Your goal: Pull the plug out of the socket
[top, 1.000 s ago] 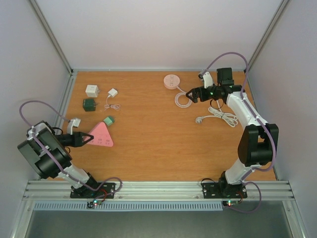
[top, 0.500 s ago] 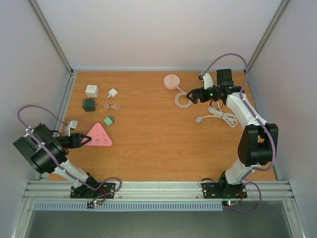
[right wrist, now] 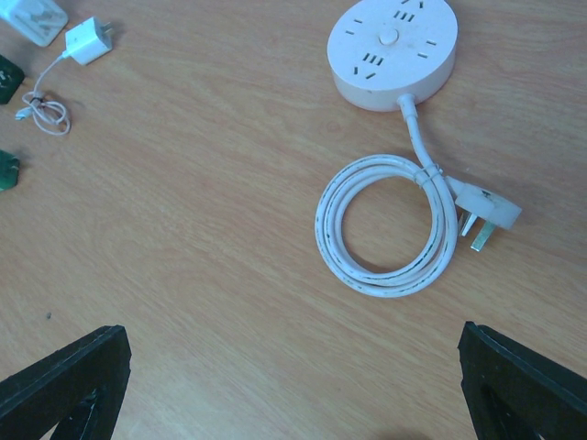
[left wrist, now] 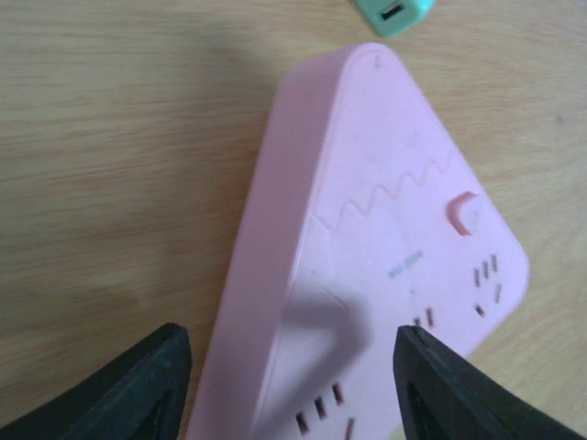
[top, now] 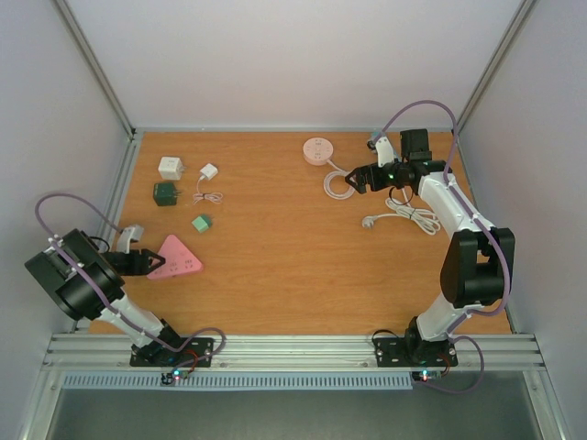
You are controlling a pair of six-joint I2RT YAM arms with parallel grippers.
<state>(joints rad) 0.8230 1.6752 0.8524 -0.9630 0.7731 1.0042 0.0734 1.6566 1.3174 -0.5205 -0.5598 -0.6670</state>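
The pink triangular socket [top: 174,258] lies flat at the table's left; in the left wrist view the socket [left wrist: 385,229] fills the frame with its slots empty. The small green plug [top: 201,223] lies apart from it on the wood, and the plug [left wrist: 394,13] shows just past the socket's far tip. My left gripper [top: 151,263] is open, its jaws standing either side of the socket's near corner [left wrist: 293,394], with bare wood between the left finger and the socket. My right gripper [top: 353,179] hangs wide open over the table at the far right [right wrist: 293,385], holding nothing.
A round socket [top: 317,149] with a coiled white cable [right wrist: 385,229] lies under the right gripper. Another white cable [top: 404,215] is near the right arm. A white cube adapter [top: 171,167], a white charger [top: 208,172] and a dark green adapter [top: 166,193] sit at the far left.
The pink socket has slid left and towards the near edge, away from the green plug, which stayed put. My left jaws have spread apart. The right arm has barely moved.
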